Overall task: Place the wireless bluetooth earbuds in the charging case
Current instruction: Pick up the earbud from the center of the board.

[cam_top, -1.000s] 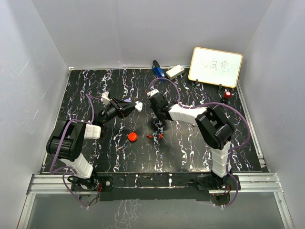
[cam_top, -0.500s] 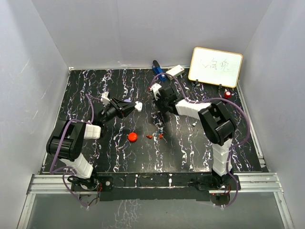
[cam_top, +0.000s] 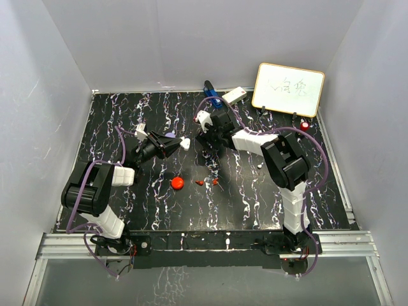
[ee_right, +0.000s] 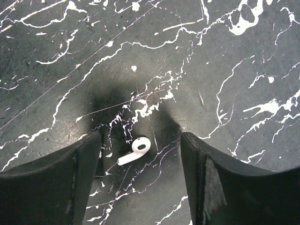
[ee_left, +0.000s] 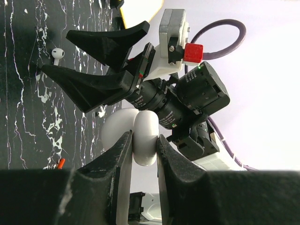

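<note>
Above the table, left tool half-hides a white case, seemingly.

room between spread fingers of right gripper around white earbud, left gripper with white case close beside

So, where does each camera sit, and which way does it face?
Top external: above and behind, facing down at the table; left arm and right arm show.
Left wrist: looks sideways past the left gripper, shut on the charging case, toward the right gripper.
Right wrist: faces straight down; its open fingers flank the white earbud.
Both wrist views share that earbud.
</note>
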Available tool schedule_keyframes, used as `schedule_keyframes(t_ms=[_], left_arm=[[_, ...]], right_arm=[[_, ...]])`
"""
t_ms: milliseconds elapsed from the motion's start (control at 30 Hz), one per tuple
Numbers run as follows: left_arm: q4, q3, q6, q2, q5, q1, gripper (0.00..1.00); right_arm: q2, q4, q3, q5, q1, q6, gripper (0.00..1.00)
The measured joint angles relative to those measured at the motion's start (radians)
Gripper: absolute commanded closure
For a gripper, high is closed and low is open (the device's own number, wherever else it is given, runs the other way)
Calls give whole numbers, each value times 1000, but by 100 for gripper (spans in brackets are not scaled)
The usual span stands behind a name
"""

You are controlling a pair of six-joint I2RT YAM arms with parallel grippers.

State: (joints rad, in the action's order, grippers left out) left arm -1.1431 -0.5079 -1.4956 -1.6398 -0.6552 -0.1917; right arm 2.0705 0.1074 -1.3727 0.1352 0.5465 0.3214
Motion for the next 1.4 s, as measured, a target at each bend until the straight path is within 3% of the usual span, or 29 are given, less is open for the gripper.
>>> schedule_keyframes(t_ms=[200,667,1100,1400], left_arm=[[2,0,3,0,0,0,100],[-8,0,2,-4,-5,0,100],[-24,0,-8,-8,-11,1,100],[-60,0,-24,-8,-16,11,100]], right_arm=[[0,-3,0,10,-14,-70,32],[-18,139,-59,-69,-6,-562,40],[2,278,-126,-262,61,-671,54],[69,322,-197,-341,67,-714,58]])
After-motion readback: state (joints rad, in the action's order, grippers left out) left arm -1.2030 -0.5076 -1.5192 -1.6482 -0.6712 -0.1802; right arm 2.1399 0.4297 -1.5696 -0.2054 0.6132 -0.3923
